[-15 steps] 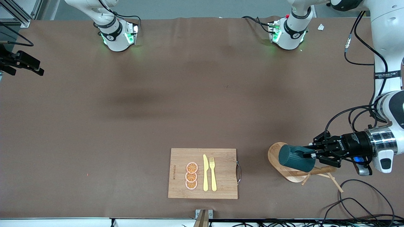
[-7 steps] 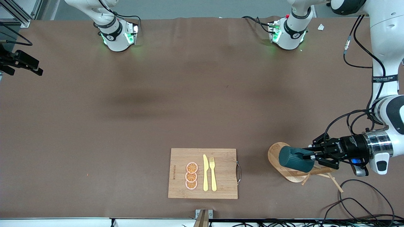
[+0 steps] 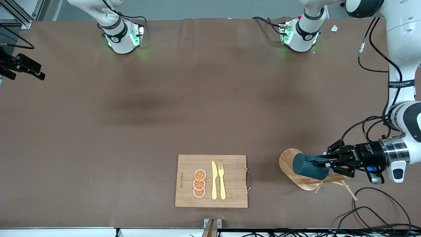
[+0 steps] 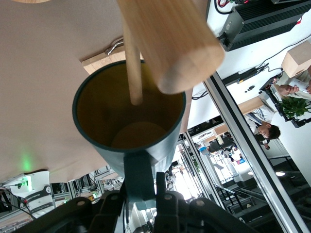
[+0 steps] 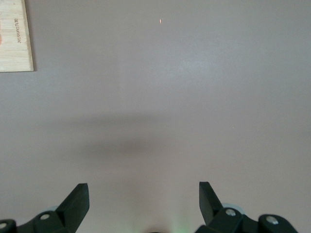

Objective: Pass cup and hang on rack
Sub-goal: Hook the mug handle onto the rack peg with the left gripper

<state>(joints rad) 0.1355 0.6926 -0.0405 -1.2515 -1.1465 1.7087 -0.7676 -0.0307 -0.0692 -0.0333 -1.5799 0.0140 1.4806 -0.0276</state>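
Handover looks done: left gripper (image 3: 329,163) clamps the cup (image 3: 310,166) by its handle over the rack (image 3: 289,163) near the table's left-arm end, hanging unfinished; right gripper (image 5: 144,201) waits open.

Left arm reaches down from its base, forearm bent, wrist turned roughly level. Left claw (image 3: 328,163) is clamped on the cup (image 3: 309,166) by its handle, cup lying sideways out in front of the claw, mouth facing back at the wrist. Right arm waits, mostly out of the front view. Right claw (image 5: 144,204) is up over bare bench (image 5: 155,97), fingers (image 5: 77,200) spread wide, nothing between them.
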